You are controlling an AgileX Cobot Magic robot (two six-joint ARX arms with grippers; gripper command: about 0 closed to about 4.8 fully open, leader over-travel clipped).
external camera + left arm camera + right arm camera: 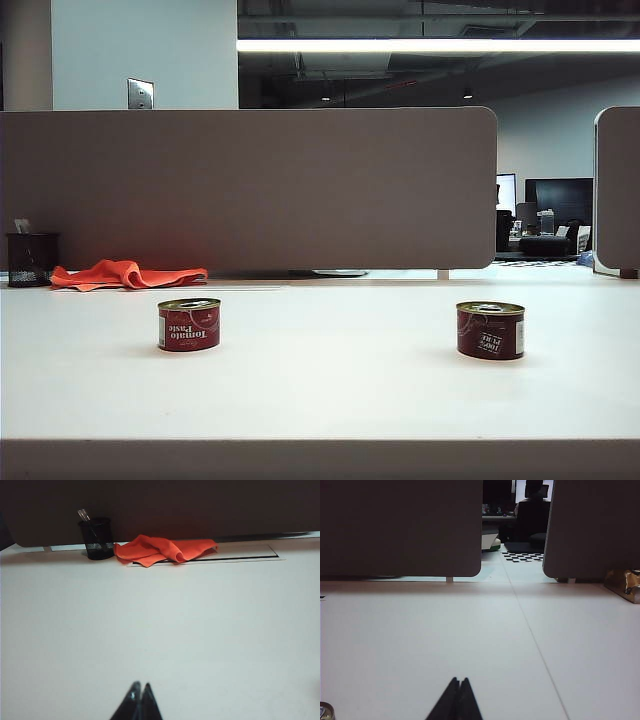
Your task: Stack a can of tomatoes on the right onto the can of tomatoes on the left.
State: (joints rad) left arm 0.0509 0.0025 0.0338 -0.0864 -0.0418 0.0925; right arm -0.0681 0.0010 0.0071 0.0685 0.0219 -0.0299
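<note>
From the exterior view I see two tomato cans standing upright on the white bench (pixel 320 400), well apart from each other. The left can (pixel 189 324) has a red label with the words "Tomato Paste" shown upside down, and the right can (pixel 490 330) has a darker red label; both have a metal lid on top. Neither arm appears in this view.

In my left wrist view the left gripper (pixel 138 700) is well above bare bench surface, with its two dark fingers pressed together to one point and nothing between them. Far in front of it lie an orange cloth (pixel 162 549) and, just beside the cloth, a black mesh pen cup (pixel 97 540), both against the grey divider panel (pixel 250 190).

In my right wrist view the right gripper (pixel 456 697) is also pressed together and holds nothing. At the corner of that picture I see only a small part of a metal rim (pixel 326 711); I cannot tell for sure which can it is. A shiny crumpled object (pixel 625 584) sits far away near the second panel (pixel 592 527).
</note>
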